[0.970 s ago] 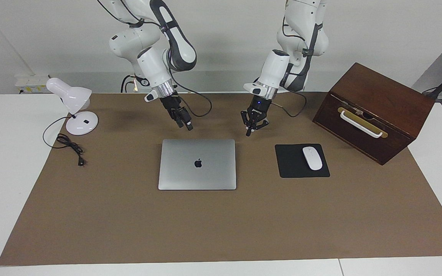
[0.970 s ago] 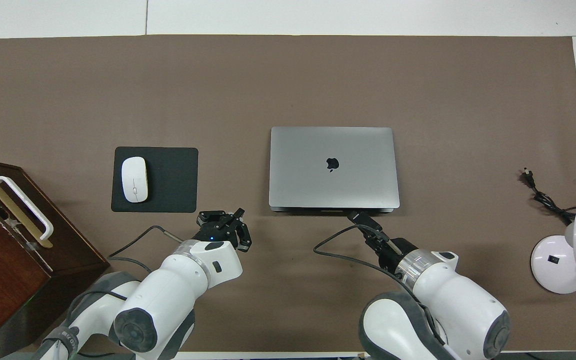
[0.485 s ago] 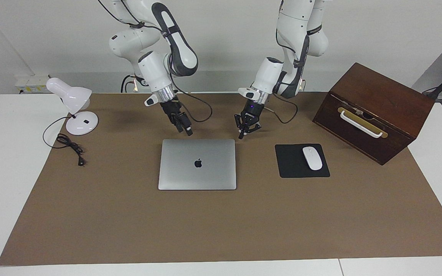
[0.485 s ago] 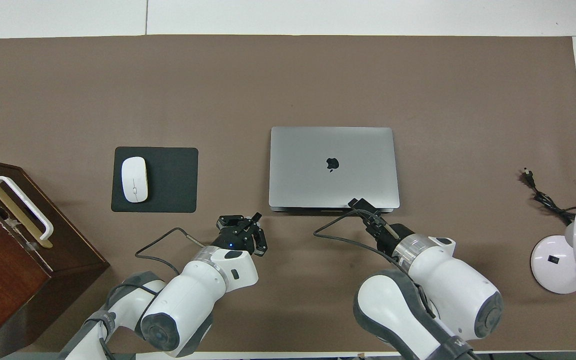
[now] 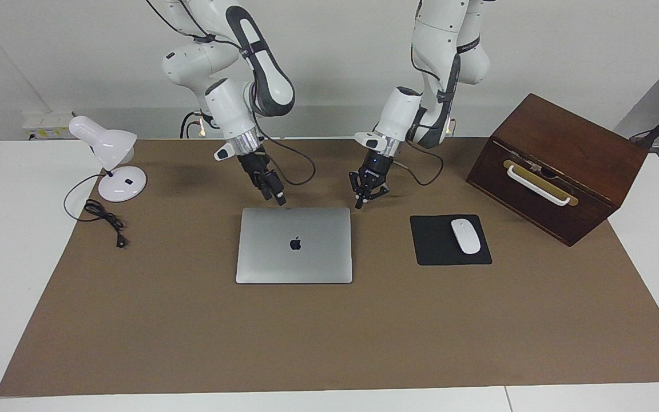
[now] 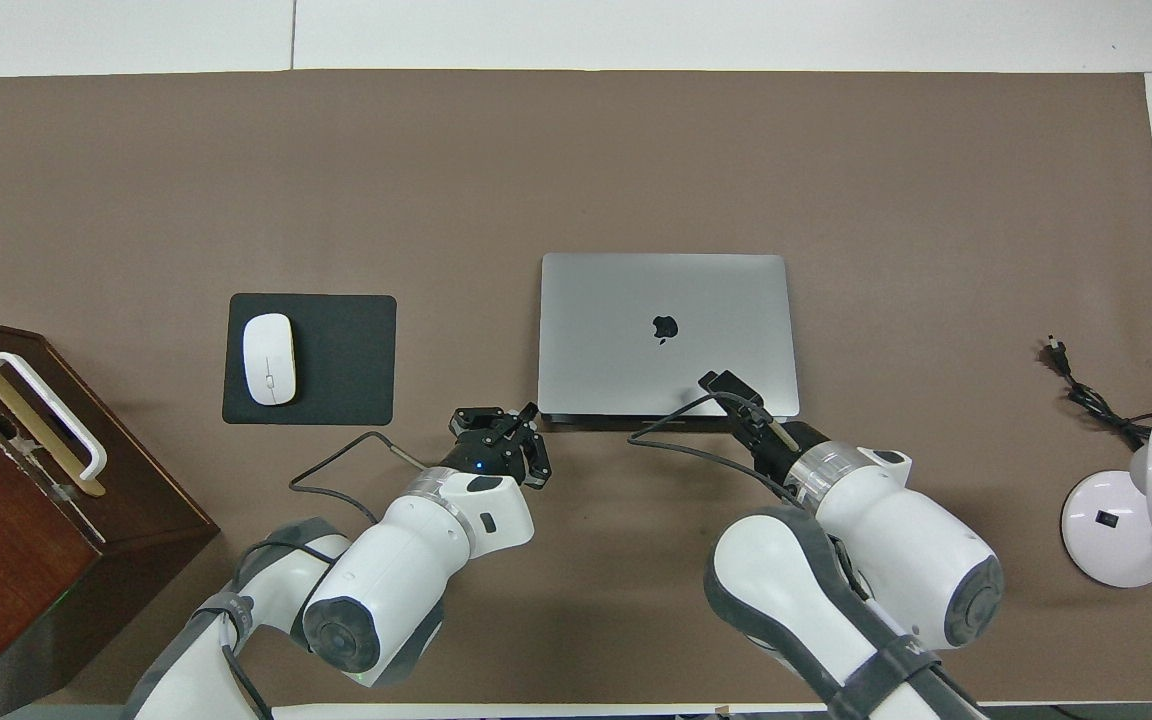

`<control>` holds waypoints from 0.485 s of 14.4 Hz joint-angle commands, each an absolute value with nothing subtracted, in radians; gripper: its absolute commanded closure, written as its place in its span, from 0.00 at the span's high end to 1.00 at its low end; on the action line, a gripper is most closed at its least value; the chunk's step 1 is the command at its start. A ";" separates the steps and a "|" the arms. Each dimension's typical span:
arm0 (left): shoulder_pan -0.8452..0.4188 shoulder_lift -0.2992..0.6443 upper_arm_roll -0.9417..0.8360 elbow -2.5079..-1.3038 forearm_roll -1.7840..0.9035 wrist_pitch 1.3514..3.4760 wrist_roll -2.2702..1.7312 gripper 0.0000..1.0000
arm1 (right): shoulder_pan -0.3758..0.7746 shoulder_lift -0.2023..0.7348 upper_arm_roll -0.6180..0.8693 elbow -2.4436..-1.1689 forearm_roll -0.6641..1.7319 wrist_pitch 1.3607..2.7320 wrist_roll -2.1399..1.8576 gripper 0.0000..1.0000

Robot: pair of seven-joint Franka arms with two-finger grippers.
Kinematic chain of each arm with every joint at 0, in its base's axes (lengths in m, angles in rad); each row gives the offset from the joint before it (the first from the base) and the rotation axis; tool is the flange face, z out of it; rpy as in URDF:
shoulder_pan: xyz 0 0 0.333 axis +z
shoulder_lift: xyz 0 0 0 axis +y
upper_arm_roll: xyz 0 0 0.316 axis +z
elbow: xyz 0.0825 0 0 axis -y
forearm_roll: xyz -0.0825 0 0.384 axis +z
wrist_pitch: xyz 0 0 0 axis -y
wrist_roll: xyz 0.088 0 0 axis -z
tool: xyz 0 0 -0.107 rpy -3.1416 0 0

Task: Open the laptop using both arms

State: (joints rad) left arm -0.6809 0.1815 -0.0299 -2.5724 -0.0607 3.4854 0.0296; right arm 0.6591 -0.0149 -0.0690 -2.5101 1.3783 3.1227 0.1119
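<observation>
The silver-grey laptop (image 5: 294, 246) lies closed on the brown mat, its apple logo up; it also shows in the overhead view (image 6: 666, 330). My right gripper (image 5: 279, 199) is open and hangs just over the laptop's edge nearest the robots; in the overhead view (image 6: 723, 384) it overlaps that edge. My left gripper (image 5: 364, 199) is shut and empty, low over the mat beside the laptop's near corner at the left arm's end; it also shows in the overhead view (image 6: 501, 418).
A black mouse pad (image 5: 438, 254) with a white mouse (image 5: 465, 236) lies beside the laptop toward the left arm's end. A brown wooden box (image 5: 558, 166) with a white handle stands past it. A white desk lamp (image 5: 115, 166) and its cable (image 5: 106, 220) are at the right arm's end.
Both grippers have come closer to the laptop. The right gripper now reaches its near edge. The left gripper has shifted toward its near corner. The laptop has not moved.
</observation>
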 commanded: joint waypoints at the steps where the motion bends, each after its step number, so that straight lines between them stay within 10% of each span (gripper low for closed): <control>1: -0.689 0.228 -0.018 -2.530 -0.064 3.504 0.035 0.00 | 0.647 0.009 -0.064 -2.470 1.414 3.135 0.069 1.00; 7: -0.687 0.275 -0.018 -2.493 -0.060 3.504 0.040 0.00 | 0.646 0.029 -0.064 -2.428 1.419 3.137 0.069 1.00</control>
